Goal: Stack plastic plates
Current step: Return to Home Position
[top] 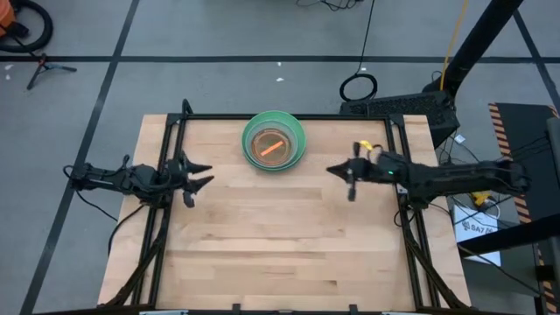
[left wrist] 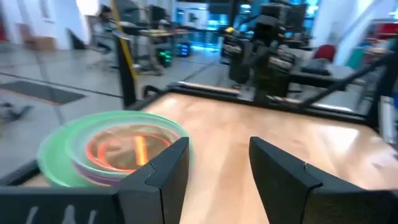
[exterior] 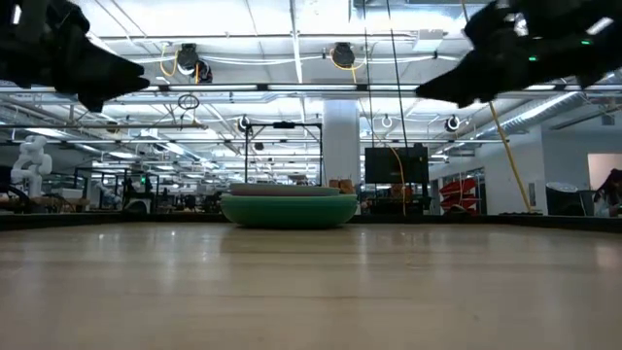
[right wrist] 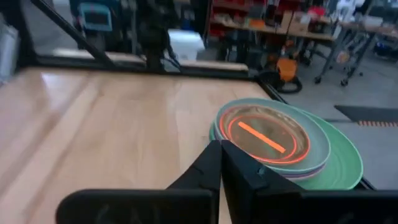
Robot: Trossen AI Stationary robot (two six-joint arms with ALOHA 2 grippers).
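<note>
— Where are the plates to be found?

— A stack of round, shallow plastic plates (top: 274, 143) is seen at the far middle of the pale wooden table (top: 280, 249); a wide green plate (top: 301, 140) lies at the bottom; a smaller translucent orange plate (top: 272, 148) is set on top.

— And how are the grippers held?

— The left gripper (top: 210, 174) is raised above the table's left side, well apart from the stack; its fingers (left wrist: 168, 168) are spread, and nothing is held between them. The right gripper (top: 332, 171) is raised on the right side, also apart from the stack; its fingers (right wrist: 205, 168) are pressed together, with nothing gripped.
</note>
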